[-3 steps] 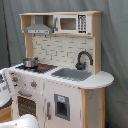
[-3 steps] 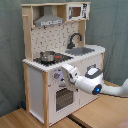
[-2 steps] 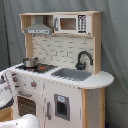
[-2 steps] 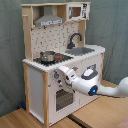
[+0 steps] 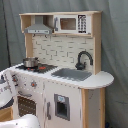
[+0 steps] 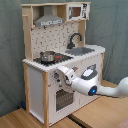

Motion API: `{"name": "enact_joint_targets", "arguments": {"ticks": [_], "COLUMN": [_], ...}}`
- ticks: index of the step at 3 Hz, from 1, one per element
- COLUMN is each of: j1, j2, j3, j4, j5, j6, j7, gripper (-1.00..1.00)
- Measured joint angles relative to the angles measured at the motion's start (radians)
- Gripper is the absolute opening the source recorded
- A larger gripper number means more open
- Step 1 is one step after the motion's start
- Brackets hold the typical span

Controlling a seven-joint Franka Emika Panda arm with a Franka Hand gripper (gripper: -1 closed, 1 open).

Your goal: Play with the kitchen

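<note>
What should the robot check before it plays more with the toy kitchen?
1. Arm close to the kitchen front: ok, its tip is at the knobs.
2. Jaws open or shut: cannot tell.
3. Pot upright on the stove: ok.
4. Oven door shut: ok, it looks closed.
5. Sink free of stuff: ok.
6. Faucet out of the arm's way: ok, it stands behind the sink.
</note>
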Motion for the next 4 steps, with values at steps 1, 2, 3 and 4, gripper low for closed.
{"name": "enact_joint_targets", "arguments": {"ticks": [1,2,3,4], "j1": [0.001,0.001,0.001,0.001], "j2": [-0.008,-0.008,-0.008,-0.008], "j3": [-0.012,-0.013,-0.013,-0.013], "j4": [0.001,0.001,0.003,0.004], "j5": [-0.003,-0.004,-0.004,-0.004], "j6": [-0.001,-0.001,-0.005,-0.009], "j7": [-0.098,-0.206,-0.321,-0.424], "gripper": [-1.0,-1.0,-1.0,-1.0]}}
